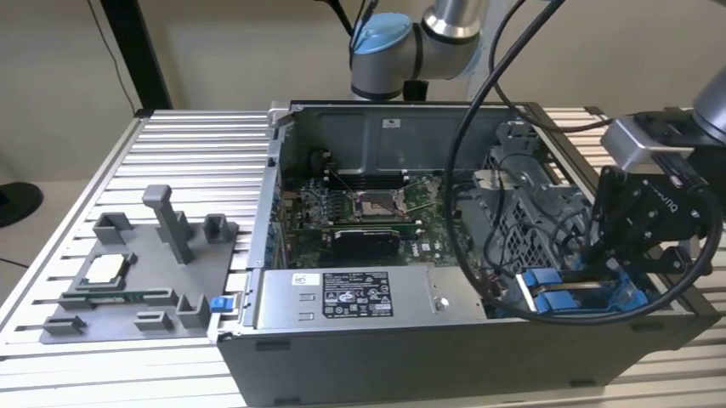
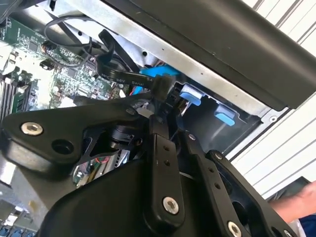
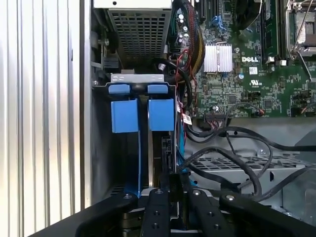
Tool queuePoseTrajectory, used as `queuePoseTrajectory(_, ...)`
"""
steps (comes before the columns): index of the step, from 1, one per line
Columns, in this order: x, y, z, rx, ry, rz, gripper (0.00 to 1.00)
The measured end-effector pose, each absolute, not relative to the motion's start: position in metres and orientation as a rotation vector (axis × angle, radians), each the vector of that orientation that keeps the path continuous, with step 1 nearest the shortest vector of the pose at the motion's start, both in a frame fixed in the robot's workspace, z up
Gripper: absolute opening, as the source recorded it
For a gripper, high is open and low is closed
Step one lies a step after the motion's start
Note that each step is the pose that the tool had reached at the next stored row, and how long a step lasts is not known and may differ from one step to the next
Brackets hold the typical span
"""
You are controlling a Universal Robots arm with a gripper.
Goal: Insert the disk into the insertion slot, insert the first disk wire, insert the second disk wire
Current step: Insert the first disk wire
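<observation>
My gripper (image 1: 604,265) hangs over the case's corner on the exterior view's right, at the insertion slot (image 3: 136,78) with its blue tabs (image 1: 545,287). In both wrist views the fingers (image 2: 159,129) are pressed together on the black connector (image 2: 162,88) of a flat black disk wire (image 2: 123,76). The connector sits just beside the blue tabs (image 2: 190,96). Two blue carrier plates (image 3: 161,114) stand side by side in the slot, and the disk is seen edge-on beneath them (image 3: 157,153). My gripper (image 3: 169,178) is right over that edge.
The open computer case (image 1: 340,357) holds the motherboard (image 1: 375,212), a grey labelled power-supply box (image 1: 357,297) and a perforated cage (image 3: 139,29). Loose black cables (image 3: 237,163) loop beside the slot. A grey fixture plate (image 1: 136,280) lies on the exterior view's left. A person's hand (image 2: 296,202) is nearby.
</observation>
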State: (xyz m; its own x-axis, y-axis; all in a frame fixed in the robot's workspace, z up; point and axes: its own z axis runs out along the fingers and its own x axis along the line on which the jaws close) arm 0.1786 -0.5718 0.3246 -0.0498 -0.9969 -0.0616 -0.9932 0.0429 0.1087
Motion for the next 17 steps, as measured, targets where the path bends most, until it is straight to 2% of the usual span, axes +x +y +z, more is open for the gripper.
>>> queuePoseTrajectory(1,0.179,-0.572,0.324,2.144,-2.247,-0.190,1.00)
queuePoseTrajectory(7,0.179,-0.572,0.325,2.144,-2.246,-0.189,1.00)
queuePoseTrajectory(17,0.178,-0.572,0.354,2.141,-2.244,-0.193,1.00)
